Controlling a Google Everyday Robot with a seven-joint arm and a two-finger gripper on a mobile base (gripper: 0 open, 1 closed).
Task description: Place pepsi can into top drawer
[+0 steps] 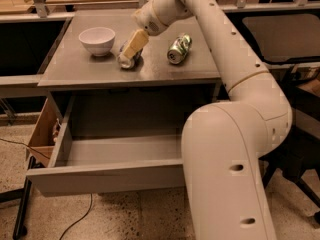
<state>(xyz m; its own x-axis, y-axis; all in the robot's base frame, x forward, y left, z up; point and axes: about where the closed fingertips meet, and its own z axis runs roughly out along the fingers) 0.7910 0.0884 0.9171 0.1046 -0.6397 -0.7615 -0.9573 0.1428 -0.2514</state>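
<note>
Grey surface (75, 70) w/ white bowl (97, 39) far left, green-silver can (179, 49) at right. Gripper (134, 45) directly over pepsi can (126, 60), just right of bowl; spread or pinching: can't tell. Top drawer (107, 176) open below, no can inside. Lift & drop-in likely left.

Single arm (220, 39) stretched out; gripper (133, 46) at its far end, tan, angled down and leftward; white wrist (156, 13) just above and right of gripper; forearm runs from gripper rightward and down to elbow joint (260, 91); bulky upper link (225, 174) well below gripper, to its right.
</note>
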